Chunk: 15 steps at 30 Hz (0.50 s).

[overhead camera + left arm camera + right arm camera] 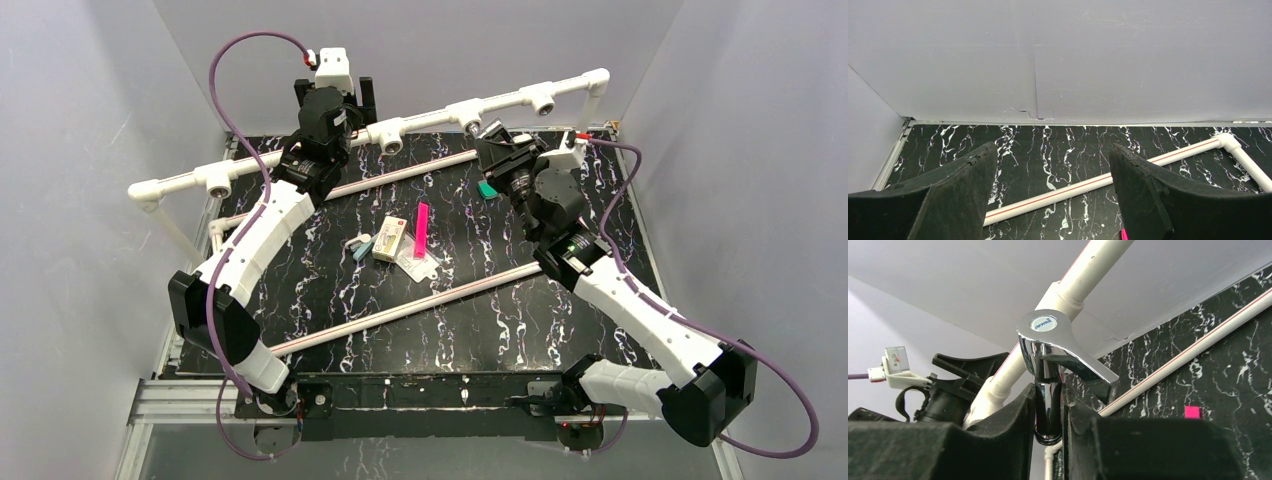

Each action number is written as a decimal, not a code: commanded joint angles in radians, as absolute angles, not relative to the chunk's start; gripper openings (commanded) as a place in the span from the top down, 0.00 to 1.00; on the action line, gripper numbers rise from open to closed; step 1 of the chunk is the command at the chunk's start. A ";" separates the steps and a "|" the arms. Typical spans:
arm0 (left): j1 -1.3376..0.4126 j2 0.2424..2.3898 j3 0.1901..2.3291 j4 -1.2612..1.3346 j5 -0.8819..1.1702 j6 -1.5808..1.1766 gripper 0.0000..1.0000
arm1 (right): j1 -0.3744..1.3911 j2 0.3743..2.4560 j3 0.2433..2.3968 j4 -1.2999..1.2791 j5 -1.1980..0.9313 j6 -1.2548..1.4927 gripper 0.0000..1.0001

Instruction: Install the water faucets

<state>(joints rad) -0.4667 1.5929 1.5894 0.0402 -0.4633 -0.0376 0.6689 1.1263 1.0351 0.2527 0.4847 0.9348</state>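
Observation:
A shiny chrome water faucet (1048, 340) with a flat lever handle and a round blue-and-white cap stands upright in my right gripper (1049, 405), which is shut on its lower body. From above, this faucet (492, 134) sits just right of a tee socket (470, 121) on the raised white pipe (300, 160); whether they touch I cannot tell. My left gripper (1053, 150) is open and empty, with a white pipe on the table below showing between its fingers (963, 185). It is held high at the back left (335, 95), close to the same pipe.
On the black marbled table (560, 330) lie two white pipes with a red stripe (400, 175) (420, 305), a small box (390, 238), a pink strip (421, 230), a plastic bag (422, 264) and a green piece (487, 189). Grey walls enclose the table.

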 commanded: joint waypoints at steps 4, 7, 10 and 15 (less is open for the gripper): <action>-0.489 1.577 1.526 -0.132 -0.416 -0.032 0.21 | 0.621 1.132 1.089 0.241 0.549 1.101 0.99; -0.489 1.577 1.525 -0.132 -0.414 -0.033 0.21 | 0.620 1.132 1.090 0.223 0.541 1.147 0.99; -0.488 1.578 1.526 -0.132 -0.412 -0.036 0.21 | 0.618 1.137 1.093 0.199 0.525 1.210 0.99; -0.490 1.577 1.526 -0.132 -0.408 -0.039 0.21 | 0.617 1.143 1.103 0.155 0.508 1.310 0.99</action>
